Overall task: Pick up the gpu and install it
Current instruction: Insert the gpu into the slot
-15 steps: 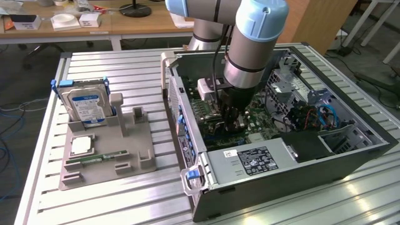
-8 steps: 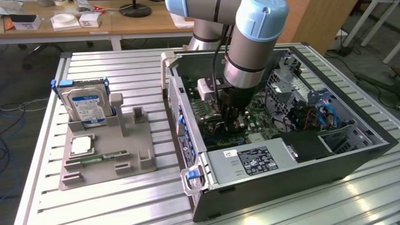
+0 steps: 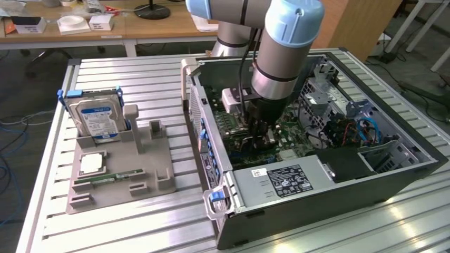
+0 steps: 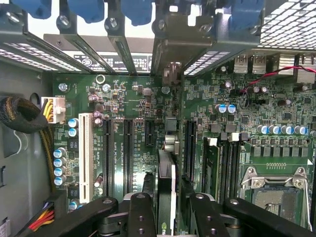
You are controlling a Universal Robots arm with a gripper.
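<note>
Right now the gripper (image 4: 165,210) is down inside the open computer case (image 3: 393,174), its fingers (image 4: 142,217) part open around the gpu (image 4: 166,192), which stands on edge between them above the green motherboard (image 4: 138,103). Standing this way, the card's long edge runs parallel to the black expansion slots (image 4: 127,153), and its end points toward the metal bracket openings (image 4: 173,39) at the case's rear. On the surface outside, a hard drive (image 3: 98,117) stands in its grey holder (image 3: 119,179).

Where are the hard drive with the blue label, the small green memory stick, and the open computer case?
Silver blue-labelled hard drive (image 3: 98,119): exterior view, label.
Narrow green memory stick (image 3: 111,176): exterior view, middle.
Black open computer case (image 3: 393,182): exterior view, side wall.
</note>
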